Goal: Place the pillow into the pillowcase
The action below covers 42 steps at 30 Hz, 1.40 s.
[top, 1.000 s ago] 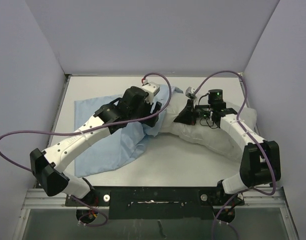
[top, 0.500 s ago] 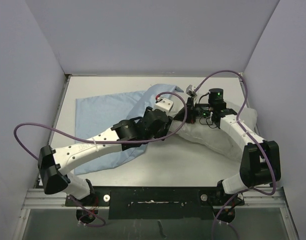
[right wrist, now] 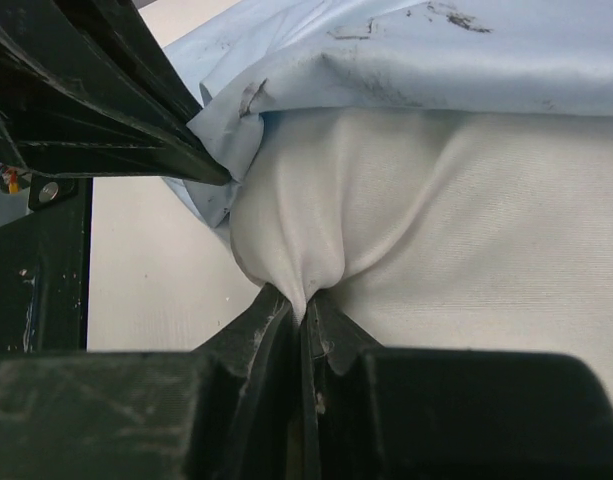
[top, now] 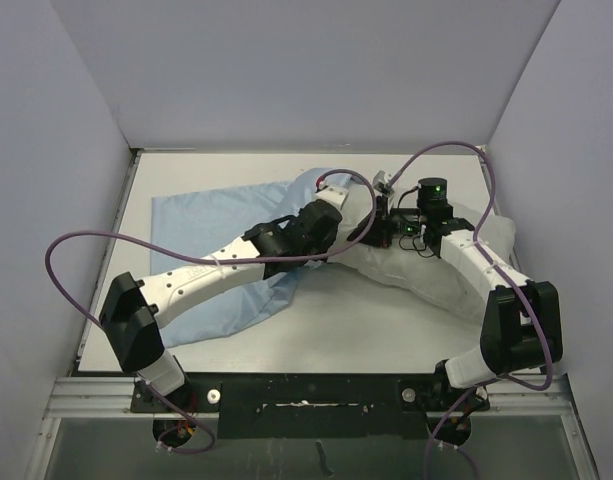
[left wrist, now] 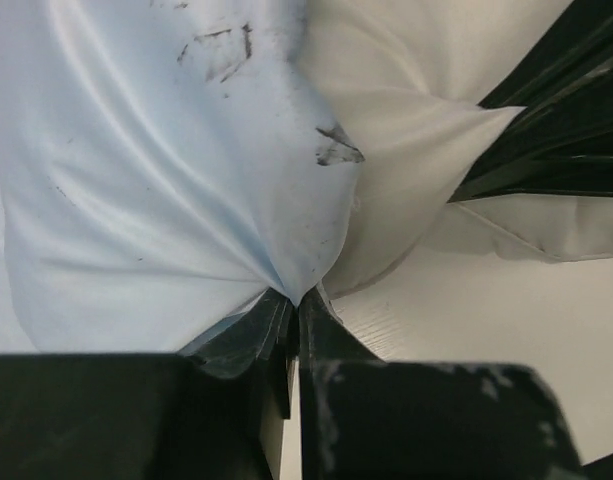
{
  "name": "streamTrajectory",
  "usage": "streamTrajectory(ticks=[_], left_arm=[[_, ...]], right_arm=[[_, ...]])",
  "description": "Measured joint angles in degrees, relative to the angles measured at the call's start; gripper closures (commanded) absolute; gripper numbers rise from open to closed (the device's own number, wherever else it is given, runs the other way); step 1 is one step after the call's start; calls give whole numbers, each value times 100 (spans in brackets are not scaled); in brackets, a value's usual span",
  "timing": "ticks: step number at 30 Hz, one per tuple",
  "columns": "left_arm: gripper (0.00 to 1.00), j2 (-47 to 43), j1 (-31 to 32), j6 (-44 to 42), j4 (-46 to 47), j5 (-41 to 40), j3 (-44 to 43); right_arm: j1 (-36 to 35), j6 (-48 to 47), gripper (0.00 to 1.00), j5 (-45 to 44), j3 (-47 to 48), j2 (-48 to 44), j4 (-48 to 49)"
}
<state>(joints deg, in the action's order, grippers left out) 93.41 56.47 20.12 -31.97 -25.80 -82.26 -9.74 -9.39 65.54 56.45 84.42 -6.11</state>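
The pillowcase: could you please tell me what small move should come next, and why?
Probably draw the left gripper, shut on the pillowcase edge, a little farther over the pillow. Only the pillow's end looks covered so far, and the right gripper is pinching the pillow's fabric to steady it.

Tabletop [top: 386, 320]: white, matte, flat. Close up in the left wrist view, the tabletop [left wrist: 466, 340] shows a faint fine grain. In the right wrist view, the tabletop [right wrist: 156, 270] carries a few tiny dark specks.

Enclosure: back wall [top: 306, 70], left wall [top: 36, 200] and right wall [top: 576, 180], all plain pale lavender-grey. The back wall meets the table's far edge, and the side walls slope in toward it.

Grey metal strip [top: 123, 220] runs along the table's left edge, between tabletop and left wall.

Near edge: silver aluminium rail [top: 86, 400] spans the width. A black plate [top: 316, 392] sits at its middle. Below is a dark greenish glassy panel [top: 316, 450].
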Motion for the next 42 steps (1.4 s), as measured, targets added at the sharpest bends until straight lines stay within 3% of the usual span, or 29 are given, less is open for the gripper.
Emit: streamTrajectory(ticks=[6,10,14,17,21,25,28,31,33,37,42], left_arm=[[100,0,-31,22,-44,994,-535],[100,-2,-186,251,328,2490,-767],[98,0,-518,632,817,3659,-708],[85,9,-815,916,1268,4210,-448],[58,15,-1104,1161,1615,4487,131],[41,-63,-1128,1073,1620,4310,643],[31,-431,-1110,909,1497,4052,1036],[18,-1257,-1025,645,1517,3816,1561],[12,-1945,-811,457,1593,3574,1871],[10,-3244,-72,-15,1858,2957,2367],[2,-3320,627,-772,2050,1604,2656]], right_arm=[[0,551,100,31,-63,-28,343],[48,1845,100,28,-621,-450,1635],[109,2411,100,-46,-922,-728,2286],[186,2605,99,-48,-922,-420,2590],[221,2415,82,-50,-920,-105,2430],[289,1482,52,33,-715,-223,1532],[433,33,25,195,-223,-525,223],[538,-1606,7,361,267,-929,-1084],[575,-2931,0,426,546,-1235,-2057],[581,-5296,2,256,723,-1735,-3672],[590,-6553,2,-551,63,-2159,-4245]])
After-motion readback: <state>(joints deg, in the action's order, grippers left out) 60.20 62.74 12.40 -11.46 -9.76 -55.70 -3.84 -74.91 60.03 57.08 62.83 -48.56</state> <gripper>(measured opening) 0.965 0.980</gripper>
